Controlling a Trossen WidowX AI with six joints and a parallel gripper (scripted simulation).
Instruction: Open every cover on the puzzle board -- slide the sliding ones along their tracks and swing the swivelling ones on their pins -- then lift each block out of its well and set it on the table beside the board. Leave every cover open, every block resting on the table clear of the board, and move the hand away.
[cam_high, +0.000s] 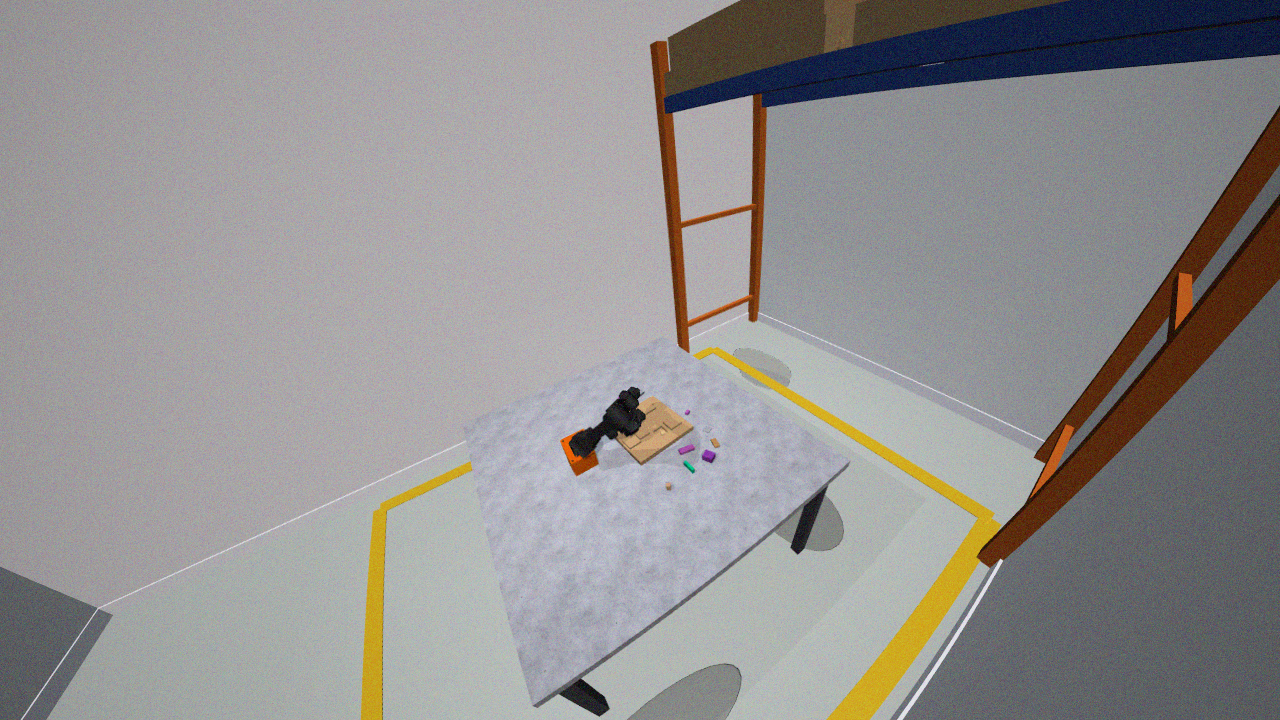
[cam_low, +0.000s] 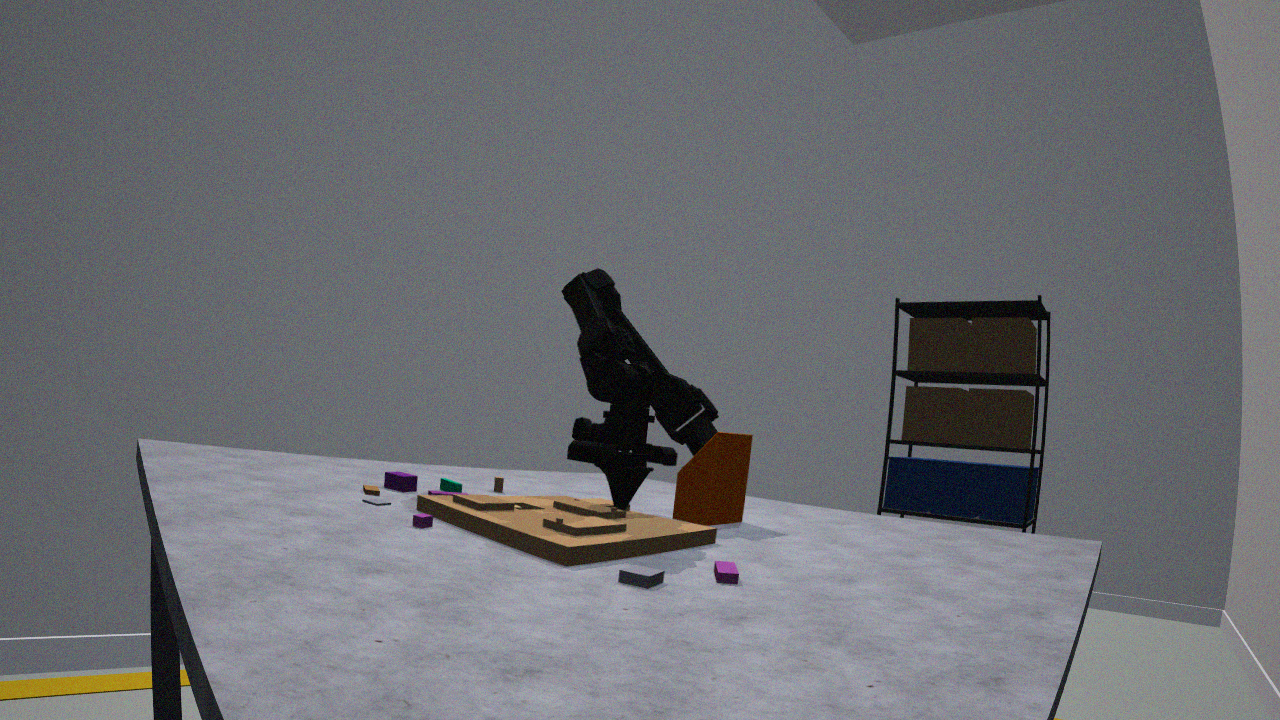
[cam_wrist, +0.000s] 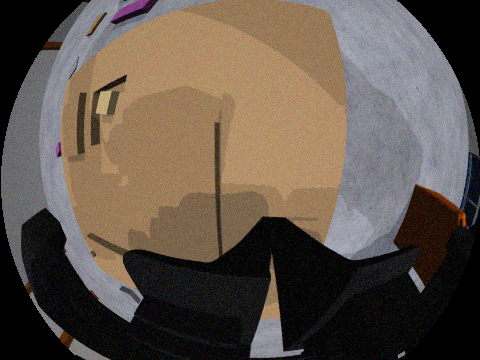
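The tan puzzle board (cam_high: 646, 454) (cam_low: 644, 542) (cam_wrist: 280, 145) lies flat on the table. In the exterior view, one raised cover (cam_low: 487, 503) is at its far left, a second cover (cam_low: 583, 509) is beside the fingertips, and a third cover (cam_low: 586, 526) is nearer the camera. A pale yellow piece (cam_wrist: 104, 103) shows at a dark-edged opening in the wrist view. My gripper (cam_low: 621, 507) (cam_wrist: 271, 220) is shut and empty, pointing down at the board by the second cover. Whether the tips touch it cannot be told. The fingers hide part of the board in the wrist view.
Around the board lie a dark purple block (cam_high: 708, 455) (cam_low: 400, 481), a green block (cam_high: 688, 466) (cam_low: 451, 484), a tan block (cam_high: 668, 486) (cam_low: 498, 484), a grey piece (cam_low: 640, 577) and a magenta block (cam_low: 725, 572), among others. The orange arm base (cam_low: 716, 483) stands beside the board.
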